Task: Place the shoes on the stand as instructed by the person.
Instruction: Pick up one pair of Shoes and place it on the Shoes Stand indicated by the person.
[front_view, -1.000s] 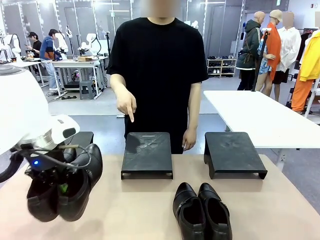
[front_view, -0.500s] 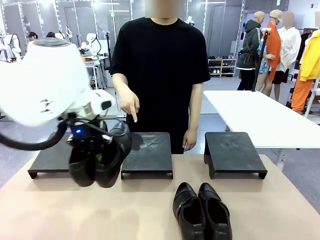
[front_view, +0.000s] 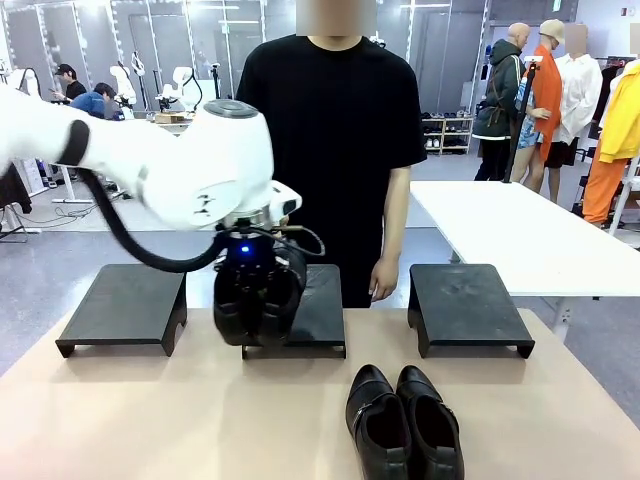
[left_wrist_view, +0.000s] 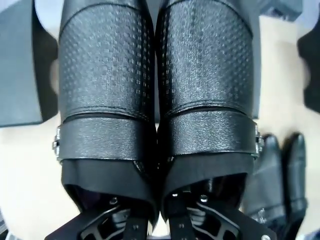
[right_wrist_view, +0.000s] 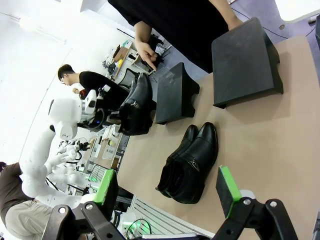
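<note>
While the person (front_view: 335, 130) stood across the table (front_view: 150, 420), the left gripper (left_wrist_view: 160, 222) had its fingers tucked inside one pair of shoes (front_view: 255, 300), clamping them together above the tabletop, right in front of the middle stand (front_view: 318, 318). Further right, the other pair (front_view: 405, 425) lay on the table, near the right stand (front_view: 465, 300). The right gripper (right_wrist_view: 165, 180) hung with its jaws wide apart, gripping nothing.

My left arm (front_view: 150, 170) reaches in to mid-table with the wrist turned down, and the left gripper (left_wrist_view: 160, 220) is clamped on the pair of shoes (front_view: 256, 305), held off the table. My right gripper (right_wrist_view: 167, 192) hangs over the table, jaws spread wide, green pads (right_wrist_view: 226, 186) facing each other.
</note>
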